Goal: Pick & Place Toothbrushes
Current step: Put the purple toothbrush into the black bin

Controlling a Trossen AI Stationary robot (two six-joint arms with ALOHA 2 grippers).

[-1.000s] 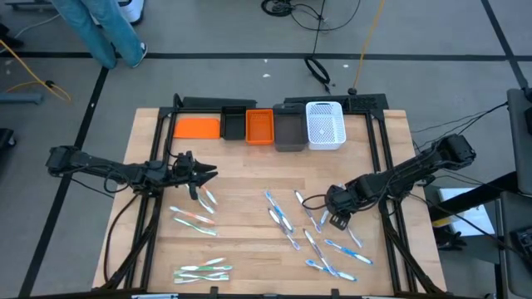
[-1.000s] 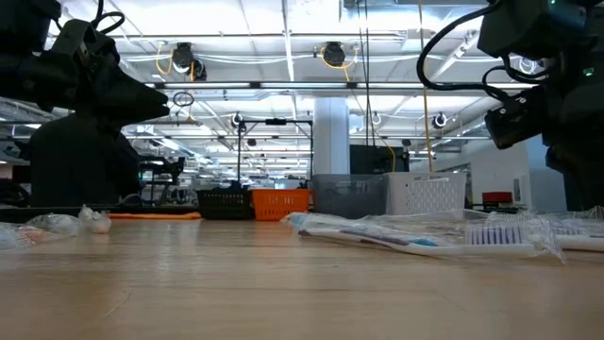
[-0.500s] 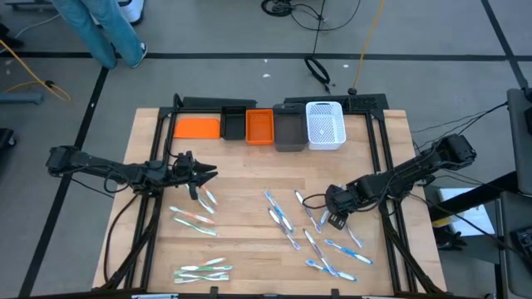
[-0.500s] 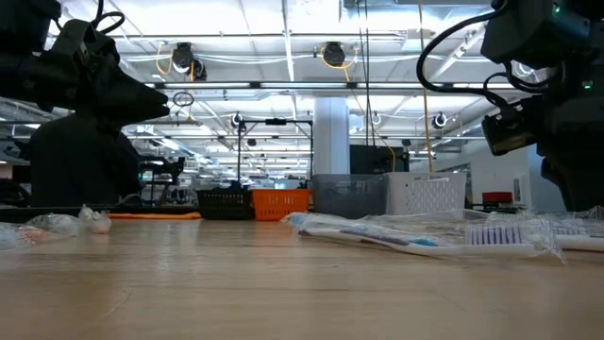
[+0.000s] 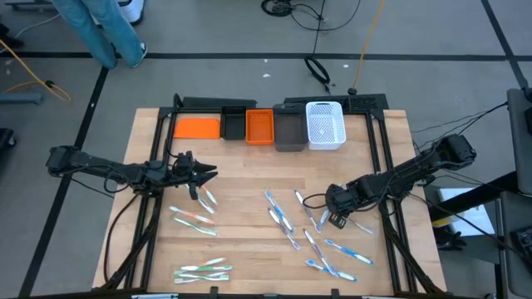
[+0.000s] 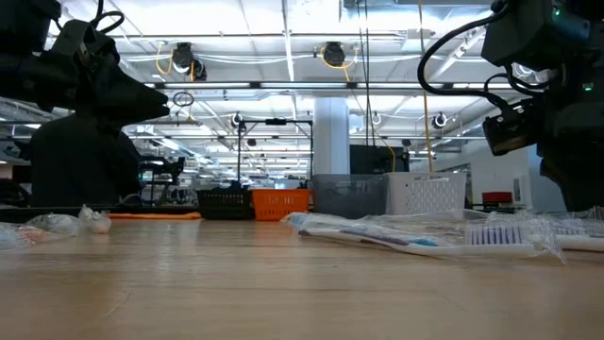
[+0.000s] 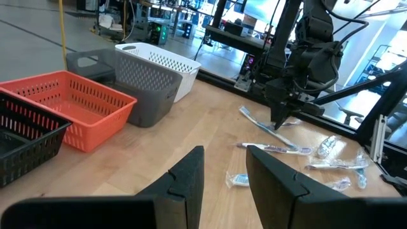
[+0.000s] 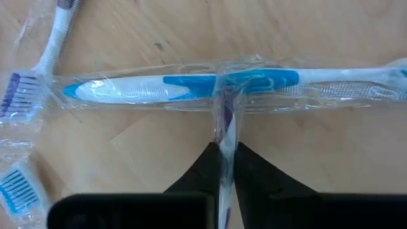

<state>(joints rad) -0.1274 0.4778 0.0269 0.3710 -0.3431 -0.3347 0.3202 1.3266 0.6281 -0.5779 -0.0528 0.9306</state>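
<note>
The right gripper point(image 5: 334, 218) is down on the worktop point(image 5: 241, 208) among the right-hand scatter of toothbrushes point(image 5: 320, 237). Its jaws are pinched together on a thin wrapped brush point(image 8: 226, 137), which lies crosswise against a blue-and-white wrapped toothbrush point(image 8: 191, 88). More brushes lie in a cluster at the left point(image 5: 195, 214) and another near the front edge point(image 5: 204, 270).

The left gripper point(image 5: 205, 173) hovers over the worktop's left side, jaws partly open with nothing between them; its fingers point(image 7: 184, 181) show a clear gap in the left wrist view.

Along the far edge stand bins: an orange lid or tray point(image 5: 197, 127), a black bin point(image 5: 233, 124), an orange bin point(image 5: 260, 126), a grey bin point(image 5: 288, 131) and a white bin point(image 5: 325, 124).
</note>
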